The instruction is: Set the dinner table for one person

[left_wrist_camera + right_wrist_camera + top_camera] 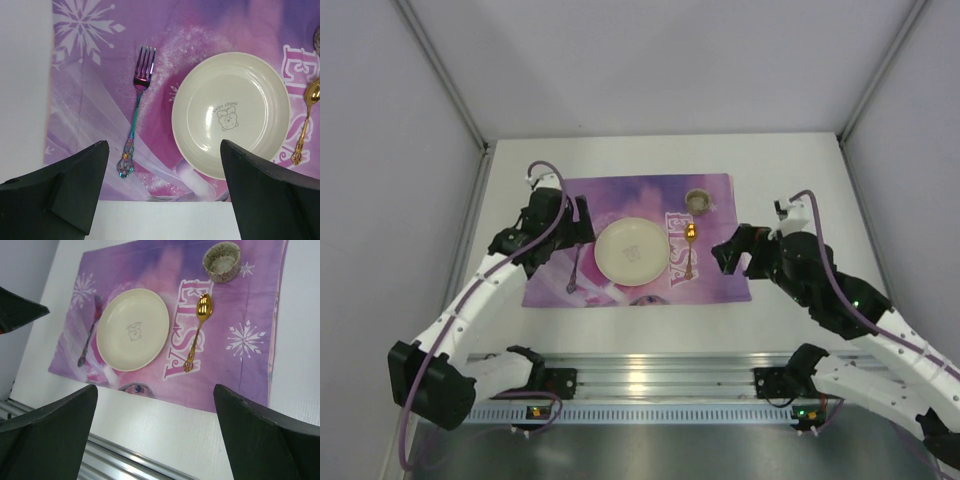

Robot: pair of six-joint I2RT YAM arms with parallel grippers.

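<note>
The off-white dinner table (pixel 780 170) carries a purple "ELSA" placemat (pixel 640 195). On the mat lie a cream plate (pixel 632 250), an iridescent fork (pixel 575 270) to its left, a gold spoon (pixel 690 250) to its right, and a small patterned cup (pixel 698 201) behind the spoon. My left gripper (pixel 582 222) hovers open over the mat's left part, above the fork (pixel 136 120) and the plate (pixel 230 115), holding nothing. My right gripper (pixel 725 255) stands open at the mat's right edge, apart from the spoon (pixel 196 335) and the cup (pixel 221 261), also holding nothing.
A ribbed aluminium rail (pixel 650 375) runs along the table's near edge, with both arm bases bolted on it. Grey walls close in the table at the left, right and back. Bare tabletop (pixel 210 440) shows between the mat and the rail.
</note>
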